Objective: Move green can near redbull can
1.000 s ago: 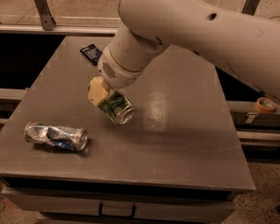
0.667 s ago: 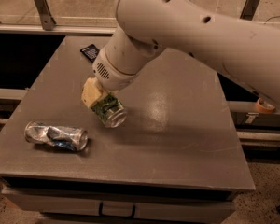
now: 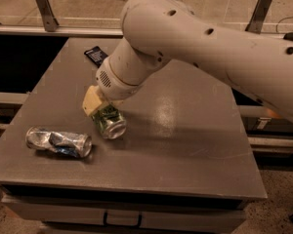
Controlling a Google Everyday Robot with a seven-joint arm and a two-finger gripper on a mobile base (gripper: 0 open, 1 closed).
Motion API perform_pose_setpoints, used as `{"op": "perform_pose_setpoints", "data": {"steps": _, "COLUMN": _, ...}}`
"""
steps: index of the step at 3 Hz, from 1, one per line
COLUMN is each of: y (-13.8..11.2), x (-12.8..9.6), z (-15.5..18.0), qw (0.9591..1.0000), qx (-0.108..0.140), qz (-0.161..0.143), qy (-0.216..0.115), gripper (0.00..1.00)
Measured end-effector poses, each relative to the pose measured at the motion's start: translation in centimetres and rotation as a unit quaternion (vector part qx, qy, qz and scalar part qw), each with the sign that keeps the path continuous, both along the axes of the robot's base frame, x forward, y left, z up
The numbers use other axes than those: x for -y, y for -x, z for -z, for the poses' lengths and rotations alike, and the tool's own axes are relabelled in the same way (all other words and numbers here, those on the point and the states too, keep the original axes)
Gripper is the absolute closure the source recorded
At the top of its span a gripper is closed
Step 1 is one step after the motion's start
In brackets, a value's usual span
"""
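The gripper (image 3: 101, 112), at left-centre over the table (image 3: 195, 150), is releasing the green can (image 3: 111, 123), tilted; the redbull can (image 3: 58, 143) lies on its side nearby, to the left and nearer, not touching.

The gripper (image 3: 101, 112), letting go of the green can (image 3: 111, 123), now sits further left and lower over the table (image 3: 185, 150) than before, closer to the redbull can (image 3: 58, 142).
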State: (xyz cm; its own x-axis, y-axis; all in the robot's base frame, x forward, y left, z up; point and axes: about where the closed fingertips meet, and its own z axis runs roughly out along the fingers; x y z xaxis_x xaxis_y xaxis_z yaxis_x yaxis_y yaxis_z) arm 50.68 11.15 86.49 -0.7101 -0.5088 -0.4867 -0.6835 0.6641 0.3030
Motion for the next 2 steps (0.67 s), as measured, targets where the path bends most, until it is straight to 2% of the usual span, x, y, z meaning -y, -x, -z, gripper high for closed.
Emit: {"op": "perform_pose_setpoints", "data": {"steps": 2, "y": -0.51, "x": 0.32, "z": 1.07, "qw": 0.9996, "qx": -0.017, "qz": 0.021, "qy": -0.009, "gripper": 0.13}}
